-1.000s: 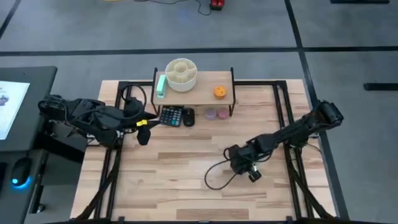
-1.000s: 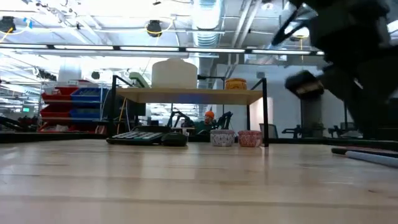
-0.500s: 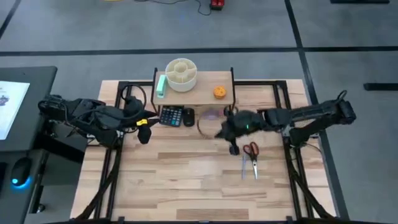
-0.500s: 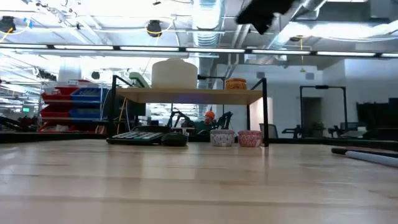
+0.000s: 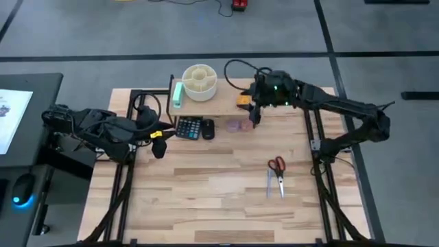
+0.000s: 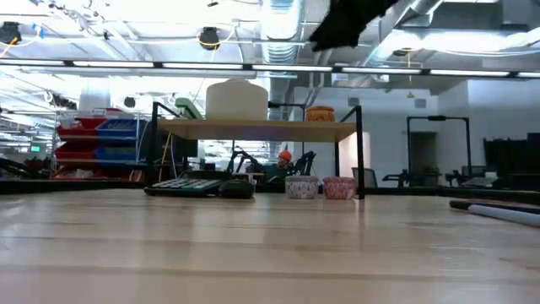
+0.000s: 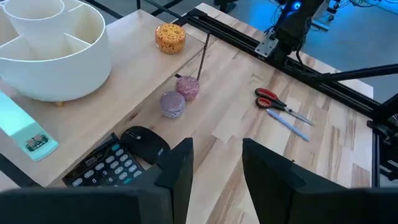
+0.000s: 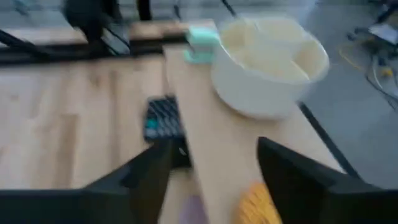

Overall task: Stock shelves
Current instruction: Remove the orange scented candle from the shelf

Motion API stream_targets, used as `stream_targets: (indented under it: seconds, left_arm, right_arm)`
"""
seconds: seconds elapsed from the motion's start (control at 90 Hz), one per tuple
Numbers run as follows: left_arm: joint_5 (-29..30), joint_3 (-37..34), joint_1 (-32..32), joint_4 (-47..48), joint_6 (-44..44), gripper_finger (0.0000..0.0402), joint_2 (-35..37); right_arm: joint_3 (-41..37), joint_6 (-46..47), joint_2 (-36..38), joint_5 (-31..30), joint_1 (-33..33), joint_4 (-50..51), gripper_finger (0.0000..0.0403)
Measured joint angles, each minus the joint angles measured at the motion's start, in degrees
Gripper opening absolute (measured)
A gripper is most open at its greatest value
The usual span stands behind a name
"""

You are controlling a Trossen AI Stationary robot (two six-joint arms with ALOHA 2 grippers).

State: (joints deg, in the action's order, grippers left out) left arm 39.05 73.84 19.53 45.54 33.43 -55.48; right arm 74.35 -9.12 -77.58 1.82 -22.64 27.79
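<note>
**A:** What lies nearest the front of the table?

**B:** A pair of red-handled scissors (image 5: 276, 173) lies flat on the light-wood tabletop (image 5: 206, 199), toward the right side, right beside a light-blue pen.

**A:** And further back?

**B:** The left gripper (image 5: 158, 145) waits at the left edge of the table, its fingers parted and grasping nothing. Just beyond it, under the front edge of the shelf, sit a black calculator (image 5: 188, 127) and a dark computer mouse (image 5: 208, 128), side by side. To their right are two small round containers (image 7: 180, 95), one purple and one pink, close together on the tabletop beside a thin black shelf leg.

**A:** Where is the shelf itself?

**B:** The small riser shelf (image 5: 223, 103) stands at the back middle of the table, its plank top raised on thin black legs. On top, from left to right, lie a mint-green stapler-like item (image 5: 178, 95), a large cream divided bowl (image 5: 199, 81), and a small orange container (image 7: 170, 38) near the right end.

**A:** What is the right arm doing?

**B:** The right gripper (image 5: 255, 114) hangs above the shelf's right end, just beside the orange container. Its fingers are spread apart and empty.
</note>
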Motion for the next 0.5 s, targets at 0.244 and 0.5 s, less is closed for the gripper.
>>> stream_targets:
  seconds: [0.244,0.5]
  left_arm:
    - [-0.02,0.01,0.0,0.04,0.24,0.0116,0.0]
    - [-0.01,0.0,0.0,0.09,-0.17,0.0116,0.0]
  right_arm:
    - [0.0,-4.62,-5.25,2.66,-5.33,3.1,0.0369]
    - [-0.04,-7.39,-12.22,1.9,-6.53,3.26,0.0399]
